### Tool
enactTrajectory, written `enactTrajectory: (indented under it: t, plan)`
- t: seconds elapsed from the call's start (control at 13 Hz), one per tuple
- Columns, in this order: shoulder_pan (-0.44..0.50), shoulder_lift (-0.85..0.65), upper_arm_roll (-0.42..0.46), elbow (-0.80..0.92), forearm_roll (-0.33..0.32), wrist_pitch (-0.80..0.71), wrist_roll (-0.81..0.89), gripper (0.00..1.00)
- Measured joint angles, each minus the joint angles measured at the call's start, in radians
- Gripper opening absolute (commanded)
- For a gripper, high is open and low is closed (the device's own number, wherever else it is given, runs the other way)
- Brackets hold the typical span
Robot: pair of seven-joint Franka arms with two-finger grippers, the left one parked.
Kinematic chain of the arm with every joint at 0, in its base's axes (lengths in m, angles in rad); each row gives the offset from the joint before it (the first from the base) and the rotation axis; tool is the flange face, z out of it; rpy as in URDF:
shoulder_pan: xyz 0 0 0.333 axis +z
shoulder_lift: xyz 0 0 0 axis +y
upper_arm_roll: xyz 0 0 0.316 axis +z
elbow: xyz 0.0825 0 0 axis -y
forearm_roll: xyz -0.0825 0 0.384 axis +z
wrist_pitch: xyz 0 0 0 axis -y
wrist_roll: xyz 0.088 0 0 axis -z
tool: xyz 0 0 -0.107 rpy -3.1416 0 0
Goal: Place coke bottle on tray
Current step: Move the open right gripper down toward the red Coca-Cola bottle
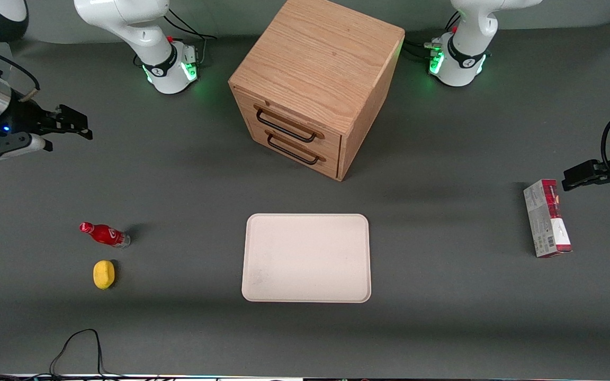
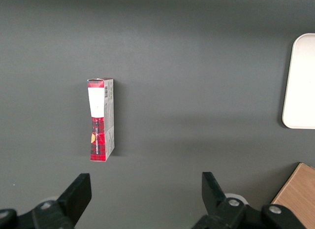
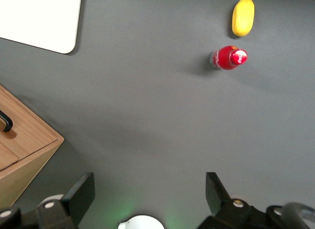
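The coke bottle (image 1: 104,234) is a tiny red bottle with a red cap and a clear base, standing on the grey table toward the working arm's end; it also shows in the right wrist view (image 3: 229,57). The cream-white tray (image 1: 306,257) lies flat at the table's middle, nearer the front camera than the cabinet, with nothing on it; its corner shows in the right wrist view (image 3: 44,22). My right gripper (image 1: 69,127) hangs open and empty high above the table, farther from the front camera than the bottle; in its own wrist view the gripper (image 3: 147,192) holds nothing.
A yellow lemon-like lump (image 1: 104,274) lies beside the bottle, nearer the front camera. A wooden drawer cabinet (image 1: 315,84) with two black handles stands at the middle back. A red-and-white carton (image 1: 546,218) lies toward the parked arm's end. A black cable (image 1: 77,344) loops at the front edge.
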Motion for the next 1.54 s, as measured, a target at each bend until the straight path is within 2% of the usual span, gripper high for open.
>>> enactTrajectory:
  t: [0.69, 0.85, 1.31, 1.54]
  plan:
    - [-0.002, 0.015, -0.003, 0.037, -0.004, -0.036, 0.008, 1.00]
    - [-0.026, 0.028, -0.005, 0.070, -0.017, -0.049, 0.009, 1.00]
    - [-0.175, 0.287, -0.027, 0.466, -0.027, -0.202, -0.159, 1.00]
    - [-0.179, 0.333, -0.027, 0.518, -0.027, -0.214, -0.166, 1.00]
